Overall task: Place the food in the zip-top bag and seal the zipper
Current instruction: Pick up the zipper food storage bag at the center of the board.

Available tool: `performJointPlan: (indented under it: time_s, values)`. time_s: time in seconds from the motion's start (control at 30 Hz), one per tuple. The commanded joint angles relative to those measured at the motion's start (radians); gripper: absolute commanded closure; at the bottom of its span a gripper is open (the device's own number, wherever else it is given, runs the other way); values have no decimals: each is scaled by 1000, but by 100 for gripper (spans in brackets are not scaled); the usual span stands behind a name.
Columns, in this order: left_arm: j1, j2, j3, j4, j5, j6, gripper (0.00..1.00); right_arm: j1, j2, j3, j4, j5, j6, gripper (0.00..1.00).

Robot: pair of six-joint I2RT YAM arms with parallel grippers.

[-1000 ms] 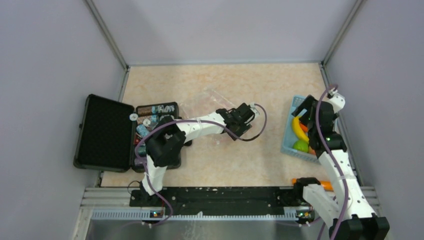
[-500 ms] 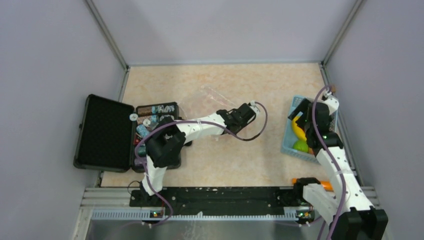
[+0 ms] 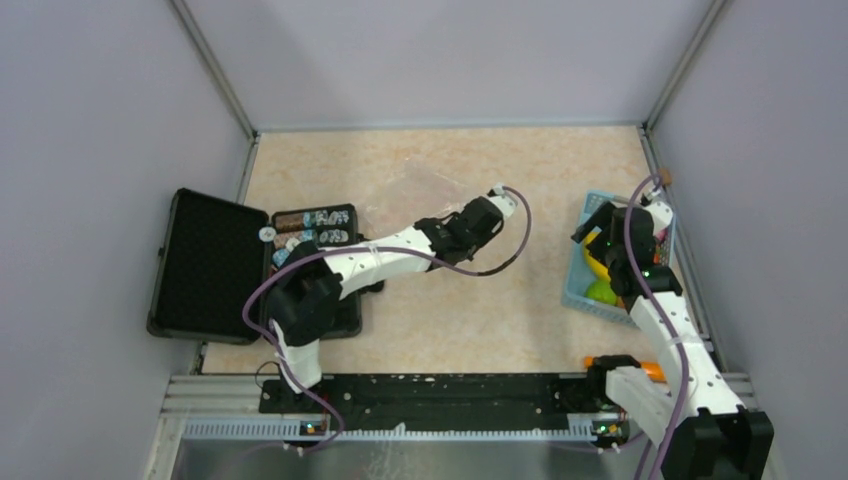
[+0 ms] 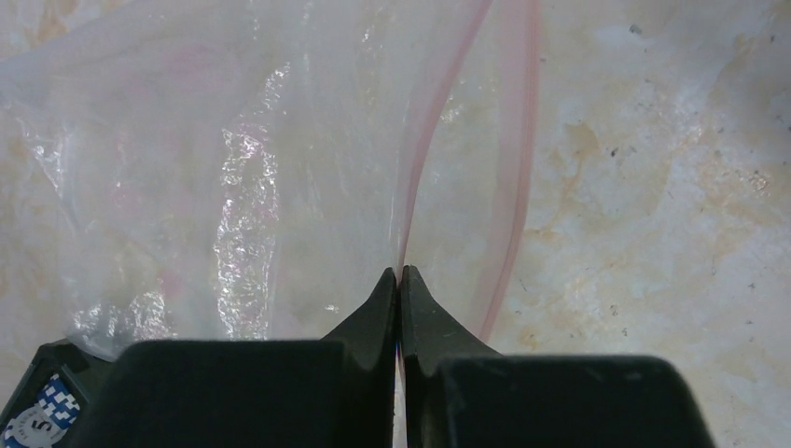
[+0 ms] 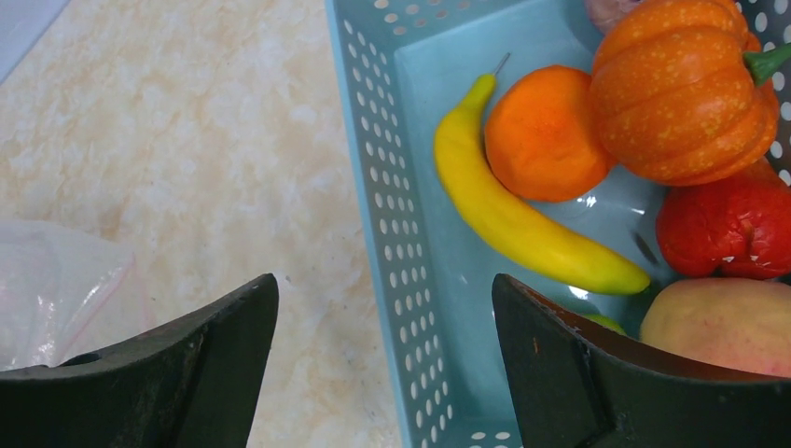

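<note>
The zip-top bag [image 3: 415,190] lies crinkled and clear on the table, left of centre. My left gripper [image 4: 401,273] is shut on one pink strip of the zipper [image 4: 438,121]; the second strip [image 4: 522,159] curves away to the right, so the mouth gapes. The food sits in the light-blue basket [image 5: 392,187]: a yellow banana [image 5: 522,219], an orange [image 5: 541,131], a small orange pumpkin [image 5: 686,89], a red piece [image 5: 728,229] and a peach [image 5: 718,322]. My right gripper [image 5: 384,289] hangs open astride the basket's left wall, holding nothing.
An open black case [image 3: 210,265] with round tokens lies at the left, close behind the left arm. The basket [image 3: 573,290] stands by the right wall. An orange object [image 3: 650,368] rests near the right arm's base. Grey walls enclose the table.
My left gripper closed on the bag's pink strip and drew it slightly up. The right gripper shifted a little over the basket, still open.
</note>
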Motion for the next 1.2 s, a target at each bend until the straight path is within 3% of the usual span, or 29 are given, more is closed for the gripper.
performJointPlan:
  time_s: [0.0,0.17,0.33,0.6,1.03,1.17]
  values:
    - [20,-56,-8,72,-22,0,100,-5,2,1,9,-46,38,16]
    - [44,-74,-8,63,3,-11,100,-4,-28,2,-38,-38,28,14]
    - [48,-78,8,61,23,-17,100,-4,-21,-5,2,-124,13,13]
    - [91,-67,69,36,41,-126,100,-5,13,24,-13,-171,10,13]
    - [146,-136,59,39,99,-192,100,-4,35,16,-8,-126,-9,12]
    - [146,-146,63,46,98,-196,100,-5,33,18,24,-205,-21,13]
